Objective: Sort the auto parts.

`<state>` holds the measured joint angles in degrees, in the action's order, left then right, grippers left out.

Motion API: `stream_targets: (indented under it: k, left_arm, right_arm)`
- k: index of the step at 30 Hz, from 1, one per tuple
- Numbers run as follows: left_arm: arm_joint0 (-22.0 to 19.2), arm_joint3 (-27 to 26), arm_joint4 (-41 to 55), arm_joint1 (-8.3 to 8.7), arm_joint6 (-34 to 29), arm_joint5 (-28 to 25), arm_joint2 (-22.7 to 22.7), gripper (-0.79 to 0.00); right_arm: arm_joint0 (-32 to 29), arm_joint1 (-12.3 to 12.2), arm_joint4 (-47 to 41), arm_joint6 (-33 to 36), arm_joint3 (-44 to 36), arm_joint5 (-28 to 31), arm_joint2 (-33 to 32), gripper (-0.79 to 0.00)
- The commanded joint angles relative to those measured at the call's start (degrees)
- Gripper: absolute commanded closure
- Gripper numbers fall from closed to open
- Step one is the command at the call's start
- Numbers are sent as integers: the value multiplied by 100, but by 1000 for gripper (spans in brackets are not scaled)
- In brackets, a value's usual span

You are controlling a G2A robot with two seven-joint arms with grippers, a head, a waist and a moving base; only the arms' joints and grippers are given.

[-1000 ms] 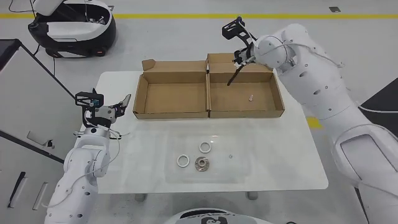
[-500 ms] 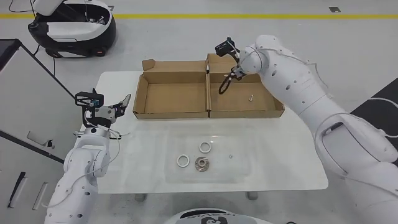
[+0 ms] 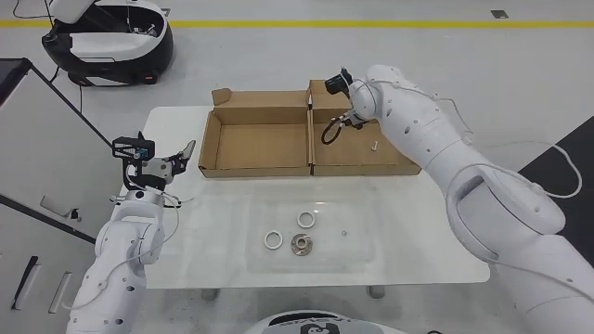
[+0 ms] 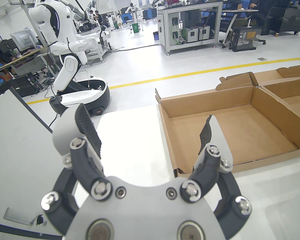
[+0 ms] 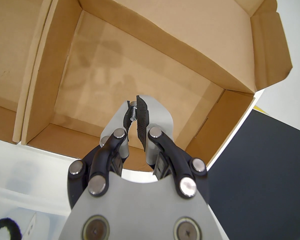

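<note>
1. Mid-sort: the right gripper [image 5: 134,101] hangs over the right box [image 5: 165,36], its fingers pinched narrow on a threaded screw [image 5: 132,112] clamped lengthwise between the pads, the screw's end just showing at the fingertips.

2. Bare cardboard floor lies directly beneath those fingertips, so the screw looks ready to be let go into this box; the release itself is not yet made.

3. One small part [image 3: 373,146] already lies on the floor of the same box, off to one side of the right fingers and apart from them. It appears to be the only piece delivered so far.

4. The left gripper [image 4: 145,112] hovers with its fingers spread wide and nothing between them. The left box [image 4: 227,131] sits just beyond the fingertips, its near wall close to them but not touched.

5. Awaiting sorting on the table [image 3: 427,241], well apart from both sets of fingers: two white rings [image 3: 305,219], a metal hub [image 3: 300,243] just beside them, and a tiny piece [image 3: 344,234] a little farther off.

6. By this count the job is under halfway: one part boxed, one in hand, about four left to lift and place.
</note>
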<state>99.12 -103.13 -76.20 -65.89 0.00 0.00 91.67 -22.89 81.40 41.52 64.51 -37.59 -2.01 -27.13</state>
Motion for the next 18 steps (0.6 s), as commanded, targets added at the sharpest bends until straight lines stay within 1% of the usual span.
stream_targets:
  k: [1,13,18]
  left_arm:
    - [0,0,0,0,0,0,0,-785]
    - [0,0,0,0,0,0,0,-785]
    - [0,0,0,0,0,0,0,-785]
  right_arm:
    - [-16,60,-31,-34,160,40,20,0]
    - [-75,441,-131,-305,1020,304,105,0]
    - [-70,577,-32,-368,1297,351,163,0]
